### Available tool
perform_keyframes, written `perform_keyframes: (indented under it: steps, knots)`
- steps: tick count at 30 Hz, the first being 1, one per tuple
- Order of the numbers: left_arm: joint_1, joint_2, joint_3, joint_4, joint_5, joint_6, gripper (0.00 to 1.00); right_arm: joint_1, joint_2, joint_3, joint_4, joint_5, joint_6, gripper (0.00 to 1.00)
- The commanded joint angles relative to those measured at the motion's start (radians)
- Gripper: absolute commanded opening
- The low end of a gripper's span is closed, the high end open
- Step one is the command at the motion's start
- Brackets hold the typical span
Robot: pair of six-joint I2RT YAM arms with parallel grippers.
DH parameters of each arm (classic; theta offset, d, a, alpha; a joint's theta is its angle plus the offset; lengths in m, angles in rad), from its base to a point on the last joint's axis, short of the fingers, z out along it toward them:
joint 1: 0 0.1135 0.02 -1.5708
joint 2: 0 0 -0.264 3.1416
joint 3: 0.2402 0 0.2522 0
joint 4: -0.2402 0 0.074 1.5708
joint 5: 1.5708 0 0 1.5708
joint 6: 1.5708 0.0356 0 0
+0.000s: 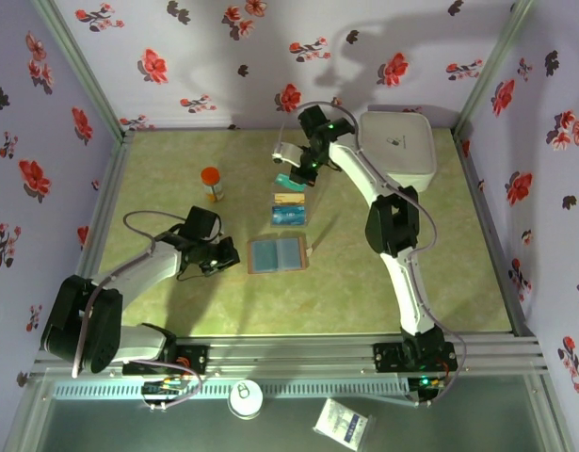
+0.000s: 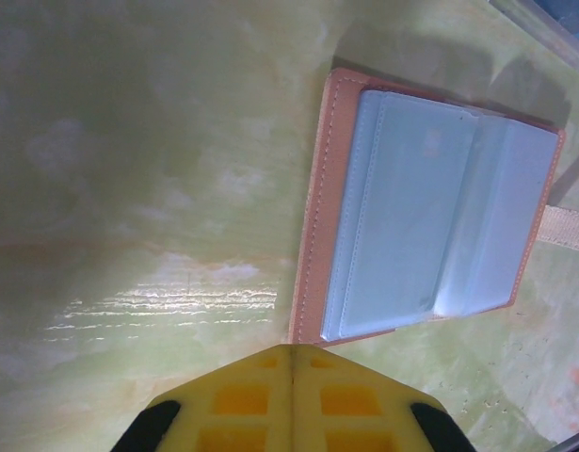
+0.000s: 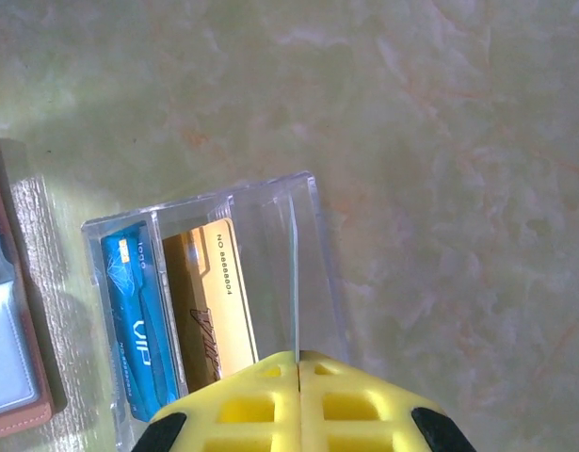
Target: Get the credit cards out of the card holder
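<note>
Left end effector (image 2: 291, 354) pressed together; just ahead lies the card holder (image 2: 430, 207), open, its clasp tab (image 2: 567, 227) cut off. Right end effector (image 3: 298, 360) pressed together over a clear tray (image 3: 270, 193) holding a blue card (image 3: 129, 301) and tan card (image 3: 218, 292), near ends hidden

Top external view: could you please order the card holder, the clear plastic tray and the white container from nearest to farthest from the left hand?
1. The card holder, lying open just to the right of the left hand.
2. The clear plastic tray, beyond the holder, mid-table.
3. The white container, at the far right corner.
</note>
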Motion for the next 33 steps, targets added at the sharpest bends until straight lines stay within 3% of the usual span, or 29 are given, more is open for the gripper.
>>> perform_keyframes:
  steps: [1, 10, 33]
  knots:
    - [0.01, 0.001, -0.002, -0.018, -0.012, -0.008, 0.01, -0.009, 0.024, 0.029, 0.019, 0.048, -0.005, 0.15]
    - [0.012, 0.021, 0.014, -0.006, 0.006, -0.004, 0.01, -0.025, -0.041, -0.044, 0.221, 0.048, 0.154, 0.23]
    - [0.012, 0.009, -0.008, -0.025, 0.012, 0.01, 0.01, 0.012, 0.025, -0.127, 0.262, 0.034, 0.193, 0.25]
